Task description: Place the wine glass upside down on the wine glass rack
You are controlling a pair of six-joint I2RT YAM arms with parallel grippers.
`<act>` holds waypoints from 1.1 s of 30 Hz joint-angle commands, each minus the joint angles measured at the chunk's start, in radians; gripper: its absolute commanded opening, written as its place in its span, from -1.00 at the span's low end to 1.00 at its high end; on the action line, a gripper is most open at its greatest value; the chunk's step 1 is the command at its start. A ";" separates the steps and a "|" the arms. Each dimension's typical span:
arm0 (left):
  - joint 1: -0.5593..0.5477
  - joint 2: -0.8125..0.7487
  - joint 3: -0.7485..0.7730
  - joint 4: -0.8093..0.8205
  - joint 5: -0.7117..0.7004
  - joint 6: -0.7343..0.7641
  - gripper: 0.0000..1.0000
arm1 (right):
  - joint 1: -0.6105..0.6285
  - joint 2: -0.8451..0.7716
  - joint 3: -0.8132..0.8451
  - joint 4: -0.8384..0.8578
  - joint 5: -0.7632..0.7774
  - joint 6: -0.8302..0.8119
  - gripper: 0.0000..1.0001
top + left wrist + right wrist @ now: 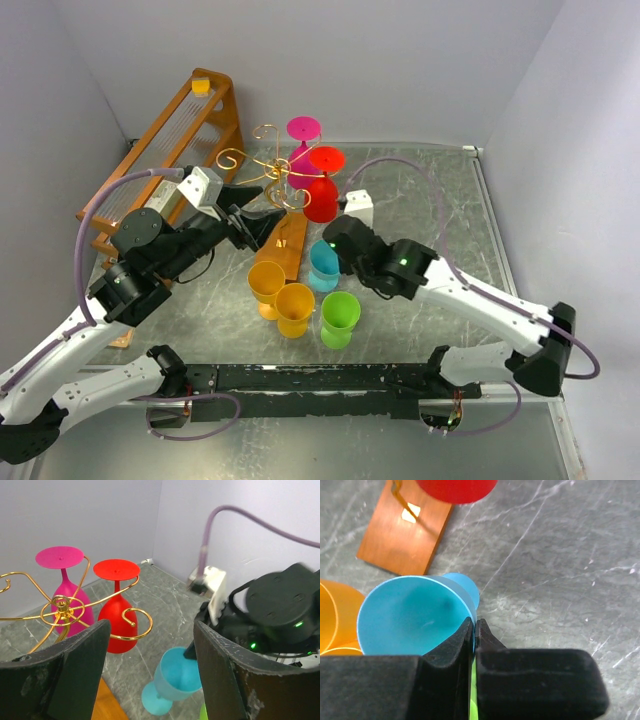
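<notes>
The wine glass is sky blue, the rack gold with an orange-brown base, the table grey, white-veined.

White arms have black joints, lilac cables and scuffed black end effector fingers.

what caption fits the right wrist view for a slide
Right jaws pinching the rim of the blue wine glass, rack base and red glass beyond

A grey, marble-look table with pale veins carries an orange wooden shelf rack. The left wall stands just beside this rack, the back wall behind it, and the right wall well apart from it. All walls are plain and pale lilac-white. The light is soft and even.
</notes>
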 commanded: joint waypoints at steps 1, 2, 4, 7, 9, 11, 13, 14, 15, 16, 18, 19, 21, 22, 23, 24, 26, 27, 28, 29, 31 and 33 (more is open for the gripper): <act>-0.002 0.002 0.040 0.013 -0.022 -0.018 0.58 | 0.004 -0.105 -0.005 -0.007 0.128 0.049 -1.00; -0.002 0.003 0.041 0.013 -0.023 -0.019 0.63 | 0.004 -0.128 -0.008 -0.003 0.138 0.052 -1.00; -0.002 0.009 0.045 0.012 -0.018 -0.026 0.76 | 0.004 -0.172 -0.017 0.012 0.149 0.049 -1.00; -0.002 0.015 0.051 0.011 -0.002 -0.034 0.86 | 0.004 -0.251 -0.027 0.034 0.158 0.039 -1.00; -0.002 0.016 0.054 0.017 0.001 -0.040 0.87 | 0.004 -0.301 -0.030 0.013 0.174 0.060 -1.00; -0.002 0.017 0.058 0.031 -0.026 -0.079 0.89 | 0.004 -0.354 -0.038 -0.016 0.214 0.101 -1.00; -0.002 0.015 0.048 0.069 -0.029 -0.116 0.90 | 0.004 -0.407 -0.044 -0.046 0.266 0.142 -1.00; -0.002 0.018 0.043 0.088 -0.020 -0.134 0.91 | 0.004 -0.429 -0.042 -0.056 0.298 0.163 -1.00; -0.001 0.023 0.042 0.101 -0.008 -0.151 0.91 | 0.004 -0.449 -0.039 -0.067 0.323 0.185 -1.00; -0.002 0.033 0.044 0.112 0.007 -0.166 0.90 | 0.004 -0.467 -0.036 -0.070 0.348 0.200 -1.00; -0.002 0.054 0.054 0.128 0.045 -0.216 0.88 | 0.004 -0.497 -0.028 -0.053 0.391 0.204 -1.00; -0.002 0.066 0.061 0.133 0.059 -0.235 0.86 | 0.004 -0.508 -0.017 -0.043 0.410 0.205 -1.00; -0.002 0.085 0.077 0.136 0.065 -0.278 0.85 | 0.004 -0.526 0.009 -0.021 0.436 0.213 -1.00; -0.002 0.094 0.095 0.123 0.045 -0.315 0.85 | 0.004 -0.535 0.025 -0.016 0.449 0.231 -1.00; -0.002 0.104 0.111 0.103 0.011 -0.351 0.85 | 0.004 -0.544 0.041 -0.013 0.463 0.248 -1.00; -0.002 0.112 0.127 0.084 -0.010 -0.383 0.84 | 0.004 -0.553 0.051 0.003 0.466 0.254 -1.00; -0.002 0.120 0.135 0.092 -0.020 -0.420 0.84 | 0.004 -0.583 0.056 0.071 0.466 0.241 -1.00; -0.002 0.121 0.134 0.104 -0.024 -0.439 0.85 | 0.004 -0.597 0.056 0.111 0.460 0.226 -1.00; -0.002 0.119 0.129 0.118 -0.028 -0.455 0.85 | 0.004 -0.614 0.051 0.151 0.454 0.212 -1.00; -0.002 0.118 0.124 0.138 -0.027 -0.471 0.90 | 0.005 -0.631 0.043 0.200 0.446 0.191 -1.00; -0.002 0.114 0.105 0.185 -0.019 -0.505 0.99 | 0.004 -0.660 0.013 0.321 0.397 0.130 -1.00; -0.002 0.104 0.063 0.283 -0.004 -0.557 0.99 | 0.004 -0.671 -0.018 0.440 0.346 0.053 -1.00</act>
